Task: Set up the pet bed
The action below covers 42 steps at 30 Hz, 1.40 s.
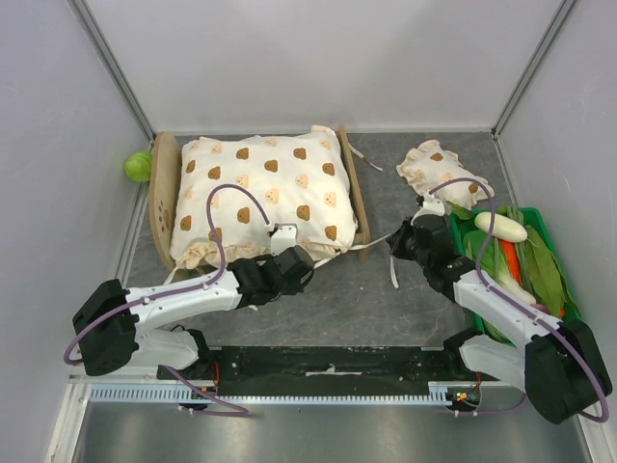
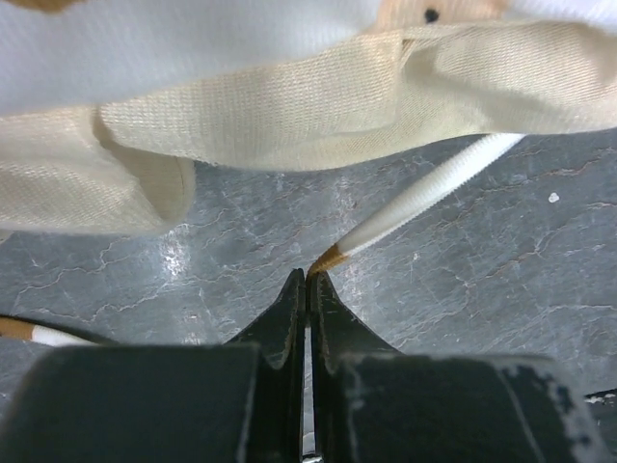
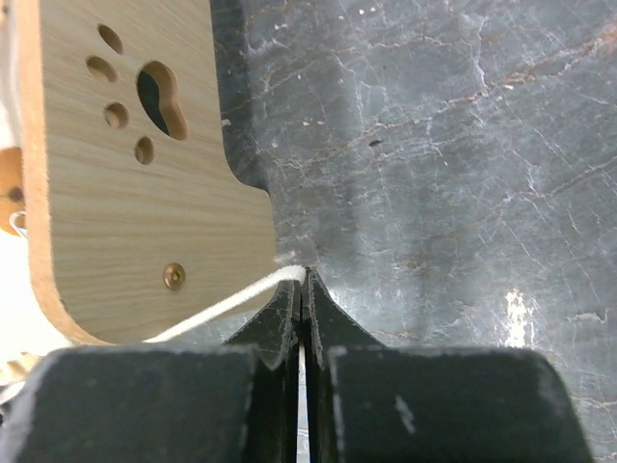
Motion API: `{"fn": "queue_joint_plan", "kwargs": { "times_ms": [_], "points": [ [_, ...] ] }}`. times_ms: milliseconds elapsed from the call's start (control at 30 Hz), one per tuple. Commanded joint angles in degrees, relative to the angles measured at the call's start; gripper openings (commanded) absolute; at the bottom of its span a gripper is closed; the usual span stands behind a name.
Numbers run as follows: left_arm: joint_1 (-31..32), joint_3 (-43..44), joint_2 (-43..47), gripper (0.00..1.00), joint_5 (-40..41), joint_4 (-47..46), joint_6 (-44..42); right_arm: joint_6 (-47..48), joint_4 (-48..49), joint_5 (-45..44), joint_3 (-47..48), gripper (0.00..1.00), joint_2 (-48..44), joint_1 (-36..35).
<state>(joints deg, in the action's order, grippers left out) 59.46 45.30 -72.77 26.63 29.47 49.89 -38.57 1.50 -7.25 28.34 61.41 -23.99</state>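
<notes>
Grey marbled table [image 1: 386, 299]: the pet bed [image 1: 166, 193] sits rear left, cushion [image 1: 260, 193] on it. It looks light and stiff; I'd hold a side rail. My right gripper [image 3: 306, 275] is pinched closed on a thin tie [image 3: 222, 307]; my left gripper [image 2: 308, 275] is closed, gripping nothing I can confirm.

no text, labels, brand names or numbers can be read in any view. the only printed marks are small brown bear faces on the cushion [image 1: 260, 193] and the pillow [image 1: 429, 166]. they are pictures, not words. the wooden end of the bed [image 3: 145, 222] has a paw shape cut through it and carries no lettering.
</notes>
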Motion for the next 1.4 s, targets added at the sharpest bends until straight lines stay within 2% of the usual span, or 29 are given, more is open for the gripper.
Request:
{"fn": "queue_joint_plan", "kwargs": {
  "times_ms": [0, 33, 67, 100, 133, 167, 200, 267, 300, 333, 500, 567, 600, 667, 767, 800, 833, 867, 900, 933, 967, 1033, 1067, 1200, 1300, 1367],
  "points": [
    [-0.40, -2.14, -2.02, 0.02, 1.32, 2.70, -0.67, 1.12, -0.53, -1.11, 4.62, 0.00, 0.47, 1.58],
    [-0.40, -2.06, -2.37, 0.02, 0.27, 2.17, -0.84, 1.82, -0.62, 0.11, 4.62, 0.00, -0.49, 1.66],
    [-0.31, -1.19, -2.63, 0.11, -0.52, 1.91, -1.45, 2.35, -0.97, 1.61, 4.62, 0.16, -1.37, 1.66],
    [-0.22, -0.57, -2.64, 0.37, -1.05, 1.90, -1.81, 2.96, -1.49, 1.97, 5.40, 0.27, -2.33, 1.66],
    [-0.05, 0.13, -2.12, 0.46, -1.75, 1.99, -2.33, 4.36, -6.37, 0.84, 6.02, 0.35, -5.22, 1.75],
    [0.30, 1.53, -1.41, 0.54, -1.85, 2.43, -3.04, 5.07, -8.33, -0.48, 6.81, 0.62, -6.81, 2.01],
    [0.39, 2.16, -0.71, 0.64, -1.85, 2.78, -3.30, 5.43, -10.70, -2.58, 9.43, 0.74, -8.31, 2.36],
    [0.48, 3.47, 2.71, 0.70, -2.02, 3.22, -4.44, 9.09, -16.07, -7.25, 12.78, 0.87, -10.95, 3.76],
    [0.48, 3.92, 3.85, 0.77, -2.37, 3.31, -4.88, 10.17, -17.57, -8.13, 17.32, 0.88, -10.96, 4.38],
    [0.48, 4.27, 5.43, 0.90, -2.55, 3.74, -5.32, 11.66, -20.63, -9.44, 19.80, 0.90, -9.74, 5.08],
    [0.48, 7.87, 16.77, 0.95, -1.59, 9.18, -7.78, 19.83, -26.54, -13.50, 36.92, 0.93, -1.31, 11.14],
    [0.48, 9.53, 22.02, 0.96, -0.89, 10.51, -9.54, 21.77, -27.59, -15.42, 41.69, 0.96, 5.45, 14.38],
    [0.39, 10.24, 23.36, 0.96, -0.01, 11.04, -10.24, 23.17, -28.56, -13.34, 47.28, 0.96, 8.35, 16.15],
    [0.13, 13.31, 25.66, 0.97, 0.26, 12.97, -14.09, 28.08, -28.39, -7.81, 52.06, 0.97, 17.22, 20.45],
    [-1.09, 20.06, 26.37, 1.00, 4.64, 18.59, -19.10, 34.78, -34.96, -4.47, 64.96, 0.96, 29.01, 22.57],
    [-2.06, 21.74, 25.58, 1.00, 6.83, 19.21, -21.13, 34.53, -37.42, 4.69, 71.79, 0.96, 31.21, 22.84],
    [-3.64, 24.81, 24.97, 1.00, 6.77, 18.17, -23.24, 31.65, -36.84, 11.83, 74.47, 0.93, 34.27, 22.93],
    [-9.22, 26.32, 23.83, 1.00, 5.55, 16.68, -28.39, 27.62, -34.83, 17.73, 76.23, 0.88, 35.70, 22.59],
    [-13.37, 27.90, 22.77, 1.00, -0.56, 15.28, -30.44, 23.67, -28.98, 27.62, 77.99, 0.84, 36.76, 21.97],
    [-17.76, 30.70, 19.72, 1.00, -4.36, 13.70, -33.68, 18.14, -26.40, 29.20, 78.79, 0.80, 38.94, 20.66],
    [-25.81, 32.21, 17.86, 1.00, -10.92, 11.16, -34.41, 17.39, -25.76, 28.35, 82.46, 0.80, 40.36, 15.78],
    [-32.36, 36.24, 11.91, 1.00, -17.02, 8.95, -34.94, 18.26, -26.19, 23.45, 86.17, 0.82, 45.19, 9.95],
    [-36.74, 37.05, 10.21, 1.00, -19.05, 6.93, -34.42, 18.26, -26.54, 22.11, 90.19, 0.83, 47.03, 4.62],
    [-42.31, 35.57, 3.35, 1.00, -22.67, 0.07, -32.05, 14.40, -22.97, 18.41, 89.97, 0.82, 52.49, -3.07],
    [-45.31, 30.56, 0.27, 1.00, -24.86, -3.62, -28.89, 15.62, -17.87, 16.12, 84.44, 0.82, 53.20, -7.56],
    [-45.58, 24.86, -0.96, 1.00, -25.14, -6.17, -26.78, 17.20, -17.76, 15.95, 82.59, 0.82, 54.69, -9.67]
  ]
}}
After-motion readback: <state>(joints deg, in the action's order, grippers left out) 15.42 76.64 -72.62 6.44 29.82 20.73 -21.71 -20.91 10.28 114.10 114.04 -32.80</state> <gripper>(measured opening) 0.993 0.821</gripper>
